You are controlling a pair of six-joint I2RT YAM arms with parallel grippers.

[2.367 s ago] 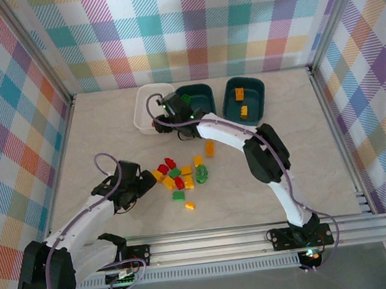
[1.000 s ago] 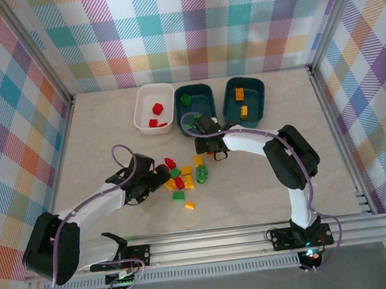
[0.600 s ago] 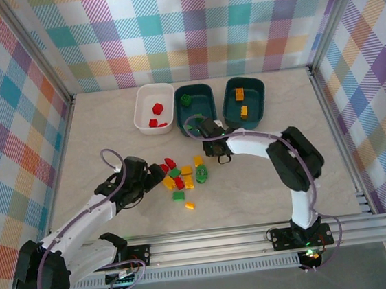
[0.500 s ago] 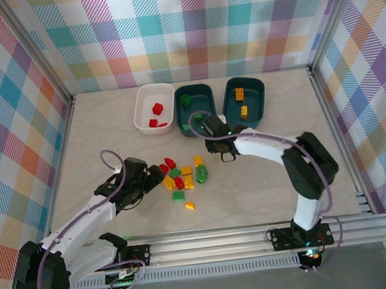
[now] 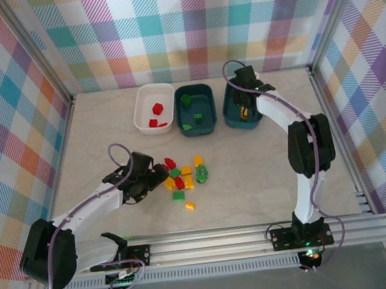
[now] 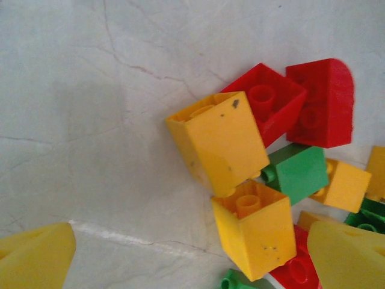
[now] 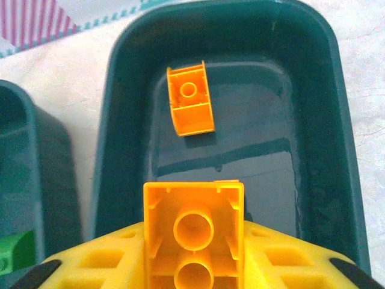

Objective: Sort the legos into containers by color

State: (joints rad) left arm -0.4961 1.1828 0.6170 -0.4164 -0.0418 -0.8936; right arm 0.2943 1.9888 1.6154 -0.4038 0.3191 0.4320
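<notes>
- Legos (image 5: 181, 179) lie in a loose pile in the middle of the bench (image 5: 108, 126), red, green and orange mixed.
- Right gripper (image 7: 194, 241) hangs over the right teal tub (image 7: 337, 120), jaws clamped on an orange brick (image 7: 194, 229). Its hollow underside faces the camera, and its long axis runs along the tub's length.
- Two loose bricks lie inside that tub, one slightly tilted.
- Left gripper (image 6: 189, 256) hovers at the pile's left edge, jaws spread wide.

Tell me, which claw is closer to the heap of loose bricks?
Left. The left gripper sits open at the left edge of the heap; the right gripper hangs over the right-hand teal tub, holding a yellow-orange brick.
</notes>
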